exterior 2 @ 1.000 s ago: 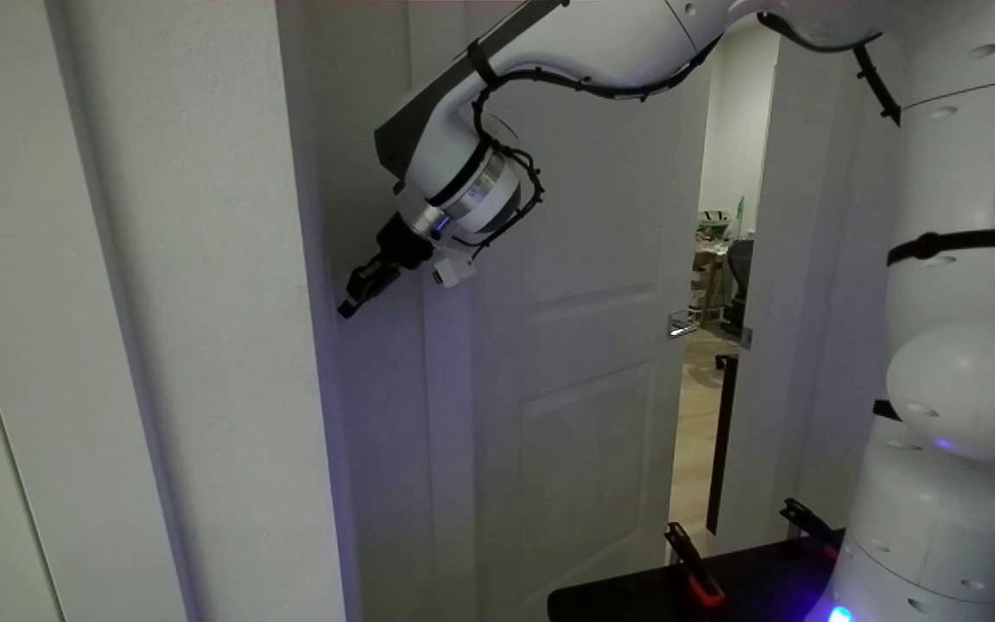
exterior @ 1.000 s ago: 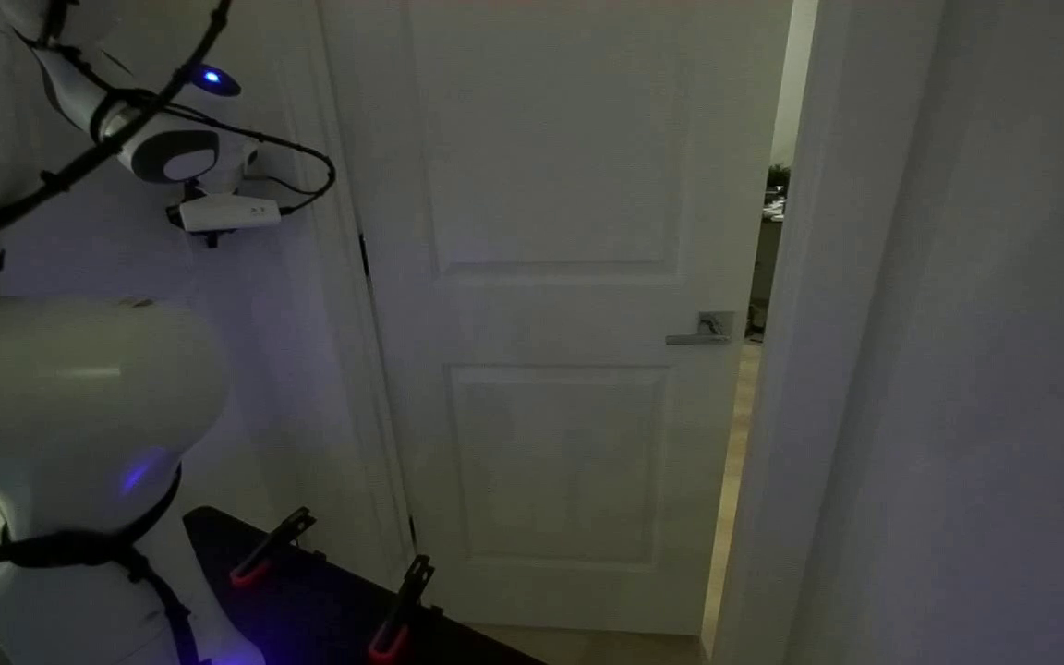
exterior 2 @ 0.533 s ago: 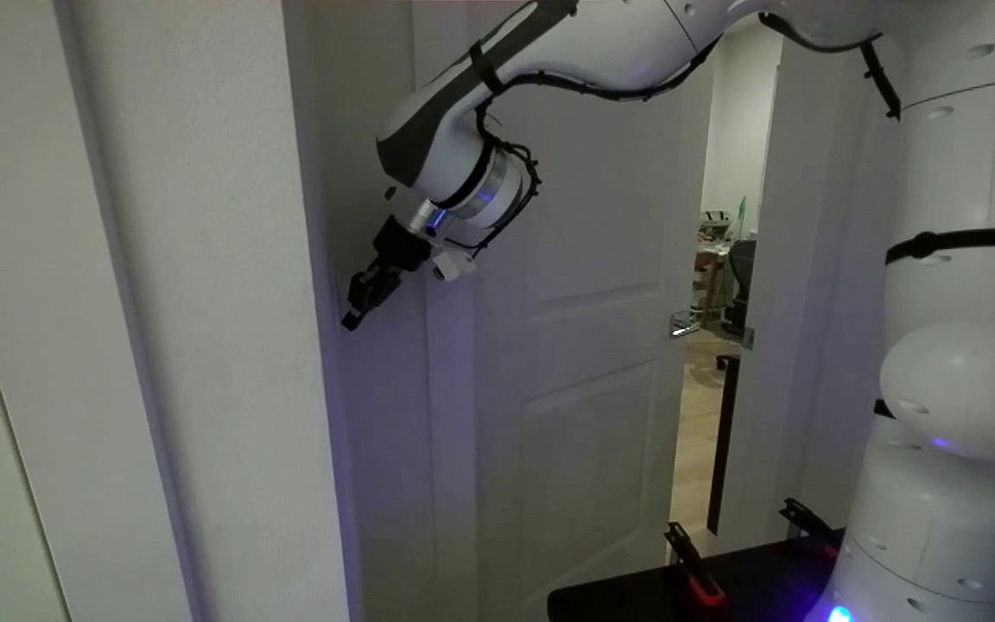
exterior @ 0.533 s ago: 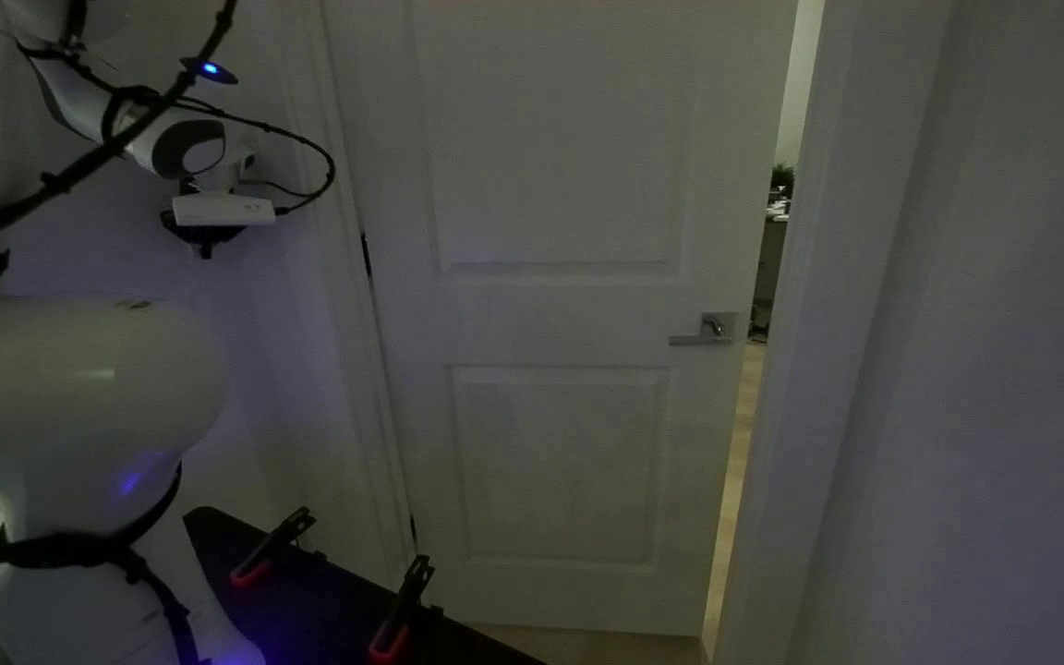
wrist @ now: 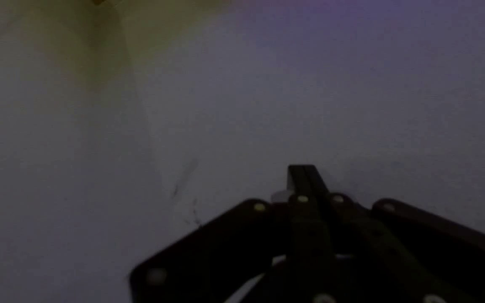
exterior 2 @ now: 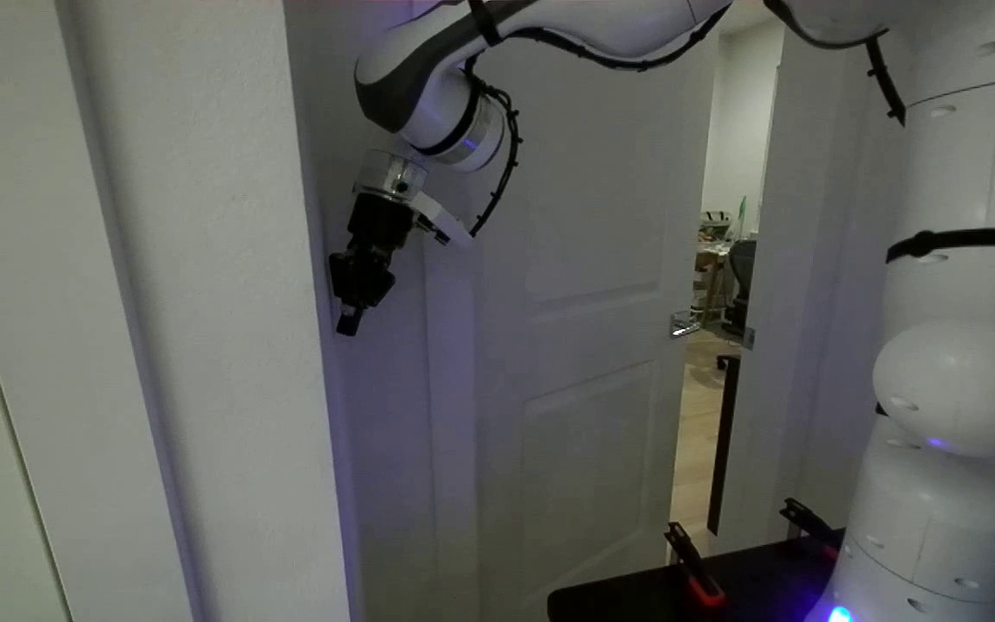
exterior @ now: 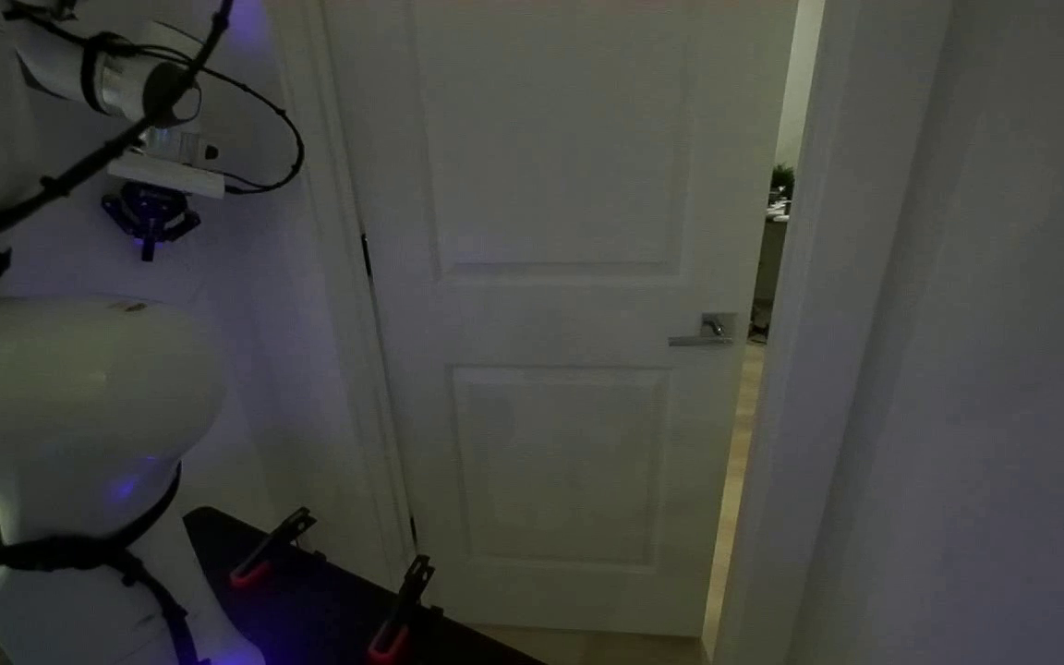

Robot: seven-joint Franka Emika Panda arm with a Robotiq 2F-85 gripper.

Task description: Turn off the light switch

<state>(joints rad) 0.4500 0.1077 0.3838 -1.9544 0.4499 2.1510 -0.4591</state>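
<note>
My black gripper shows in both exterior views, pointing steeply down close to the white wall. In the wrist view the two fingertips are pressed together with nothing between them. The wall fills the wrist view around the fingers. The light switch cannot be made out in any view; it is hidden or out of view. A small pale patch beside the fingers in the wrist view is too dark to identify. I cannot tell whether the fingertips touch the wall.
A white door with a silver handle stands slightly ajar beside the wall. A wall corner is close to the gripper in an exterior view. A black table with red-and-black clamps stands at the robot's base.
The wrist has turned and risen, so the gripper points more steeply down than before. It has moved left in an exterior view, and its shut fingers now show there below the wrist camera.
</note>
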